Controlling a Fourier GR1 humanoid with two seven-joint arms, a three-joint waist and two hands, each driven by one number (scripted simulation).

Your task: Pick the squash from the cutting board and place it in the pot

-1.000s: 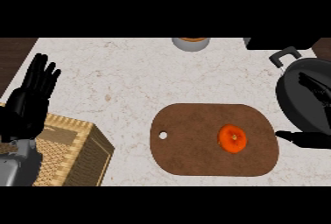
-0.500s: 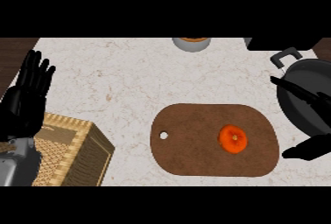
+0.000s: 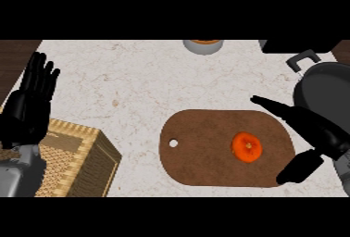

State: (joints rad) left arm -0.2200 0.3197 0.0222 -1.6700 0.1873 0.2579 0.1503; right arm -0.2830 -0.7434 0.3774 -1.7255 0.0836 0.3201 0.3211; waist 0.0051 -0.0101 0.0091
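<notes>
Since half a second ago the right hand (image 3: pixel 315 134) has swung inward from the right edge of the frame, so that its fingers now reach over the right end of the cutting board (image 3: pixel 205 134), spread apart and straight, with the thumb low at the lower right, closing on nothing. Between fingers and thumb, but apart from both, the orange squash (image 3: pixel 246 146) lies on the right half of the brown board, just left of the hand. At the right edge, upper part of the frame, the dark pot (image 3: pixel 327 88) sits partly behind the hand, its handle pointing up and left. At the left edge the left hand (image 3: pixel 28 104) rests open, fingers up and straight, above a woven basket (image 3: pixel 71 159) in the lower left corner. A small grey bowl (image 3: pixel 203 46) sits at the top centre of the pale speckled counter (image 3: pixel 130 83).
</notes>
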